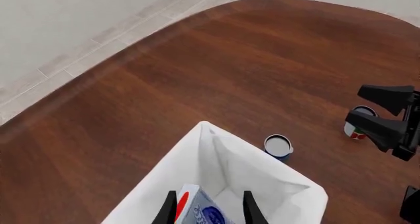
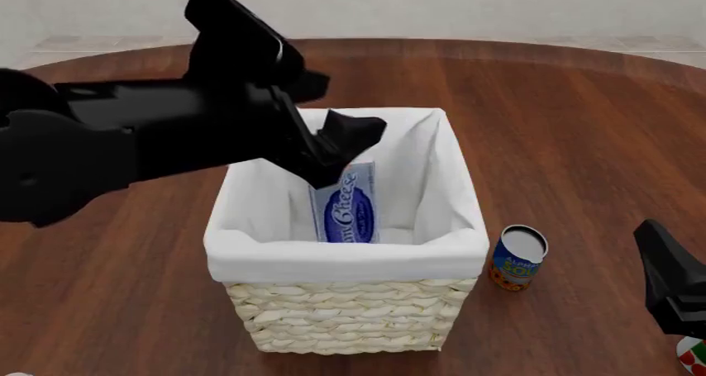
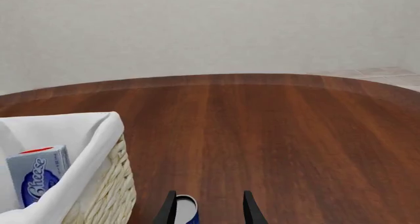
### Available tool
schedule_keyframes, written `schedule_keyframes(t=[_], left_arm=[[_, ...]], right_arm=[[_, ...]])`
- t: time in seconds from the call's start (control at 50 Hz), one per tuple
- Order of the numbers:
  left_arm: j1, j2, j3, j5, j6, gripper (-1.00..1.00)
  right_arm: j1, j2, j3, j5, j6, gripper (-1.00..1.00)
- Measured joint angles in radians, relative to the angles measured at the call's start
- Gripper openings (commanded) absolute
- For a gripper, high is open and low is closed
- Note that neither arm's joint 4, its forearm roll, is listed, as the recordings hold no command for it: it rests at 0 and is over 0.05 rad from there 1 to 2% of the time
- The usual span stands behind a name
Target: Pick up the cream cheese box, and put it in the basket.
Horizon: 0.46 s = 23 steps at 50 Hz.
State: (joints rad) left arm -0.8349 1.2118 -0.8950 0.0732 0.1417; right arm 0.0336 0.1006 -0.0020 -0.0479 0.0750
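The cream cheese box [image 2: 349, 207] stands on end inside the basket [image 2: 342, 260], its blue oval label facing the front camera. My left gripper [image 2: 336, 157] hangs over the basket's inside. In the left wrist view its fingers [image 1: 169, 209] stand wide apart on either side of the box [image 1: 203, 211], with a gap on one side, so it is open. The basket's white lining [image 1: 196, 155] fills that view's lower part. My right gripper [image 2: 665, 268] is open and empty, low at the right of the table. The right wrist view shows the box [image 3: 36, 177] in the basket [image 3: 98, 135].
A small blue-and-orange can [image 2: 518, 256] stands just right of the basket; it also shows in the left wrist view [image 1: 278, 146] and between the right fingers in the right wrist view [image 3: 187, 207]. Another can [image 2: 693, 355] sits at the front right corner by my right gripper [image 1: 355, 105].
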Motion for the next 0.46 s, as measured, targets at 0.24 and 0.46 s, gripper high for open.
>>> schedule_keyframes(t=[0.24, 0.46], left_arm=[[0.014, -0.074, -0.006, 0.039, 0.004, 1.00], [0.055, -0.207, 0.052, 0.074, -0.012, 1.00]], right_arm=[[0.002, 0.002, 0.000, -0.001, 0.000, 1.00], [0.007, 0.004, 0.000, -0.002, -0.001, 1.00]])
